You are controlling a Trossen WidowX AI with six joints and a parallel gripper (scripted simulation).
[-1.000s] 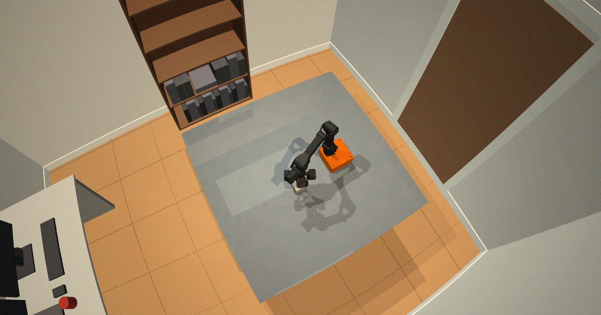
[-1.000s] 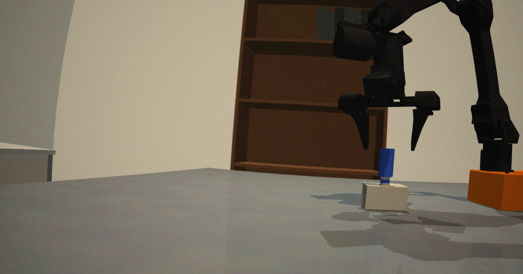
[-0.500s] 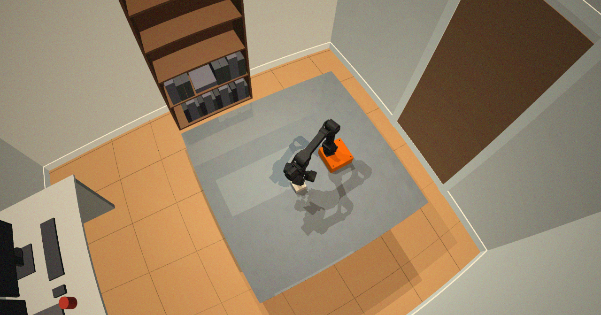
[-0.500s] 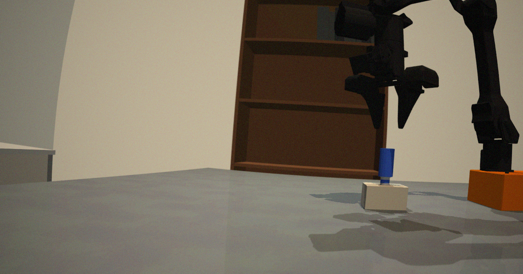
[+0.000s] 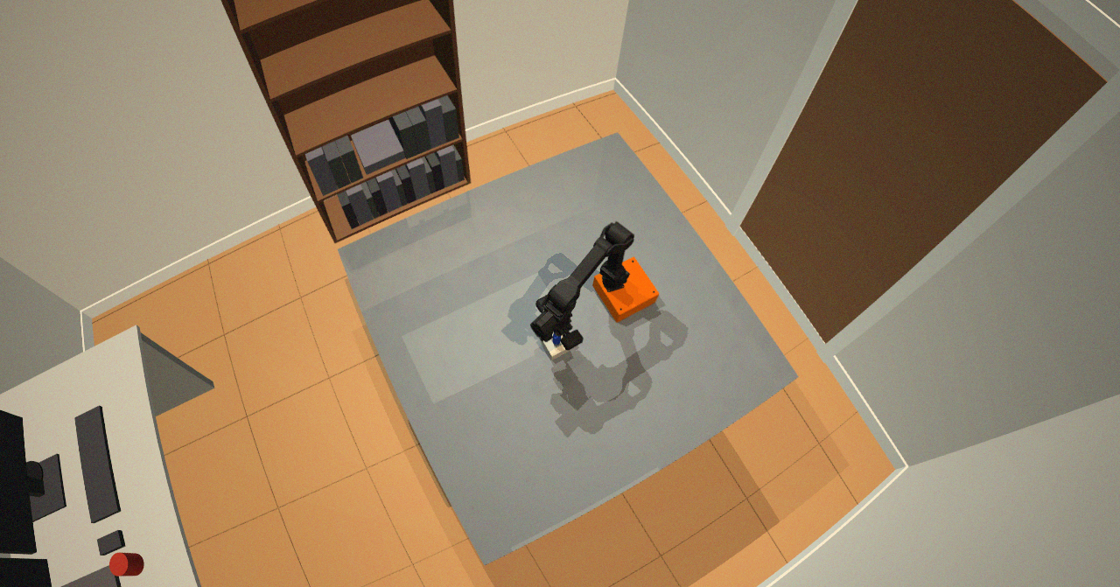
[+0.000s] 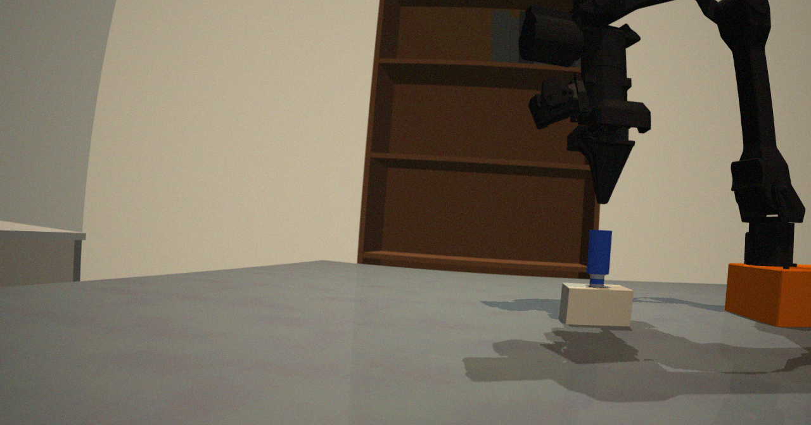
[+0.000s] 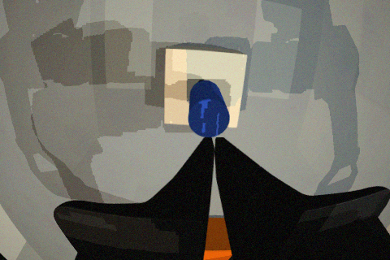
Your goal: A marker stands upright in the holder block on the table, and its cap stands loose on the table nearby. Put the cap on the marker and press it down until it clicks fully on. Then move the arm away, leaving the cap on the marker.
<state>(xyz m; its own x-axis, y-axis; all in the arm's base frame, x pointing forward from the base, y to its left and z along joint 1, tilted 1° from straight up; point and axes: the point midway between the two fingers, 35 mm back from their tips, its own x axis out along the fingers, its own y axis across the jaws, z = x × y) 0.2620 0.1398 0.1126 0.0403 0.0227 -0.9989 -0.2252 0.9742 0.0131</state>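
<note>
The blue cap (image 5: 556, 339) (image 6: 600, 251) (image 7: 209, 115) sits upright over the marker. A short grey and blue band of the marker (image 6: 596, 280) shows below the cap in the exterior view, just above the holder block. The cream holder block (image 5: 556, 352) (image 6: 598, 306) (image 7: 211, 65) stands on the table (image 5: 563, 497). My gripper (image 6: 603, 202) (image 7: 213, 145) is shut and empty, pointing down with its fingertips a little above the cap's top and not touching it. Whether the cap is fully seated cannot be told.
The orange base box (image 5: 626, 292) (image 6: 753, 294) carries the arm, to the right of the holder block in the exterior view. A bookshelf (image 5: 356, 106) stands beyond the table, and a desk (image 5: 101, 380) with a red cup (image 5: 126, 564) is at the left in the top view.
</note>
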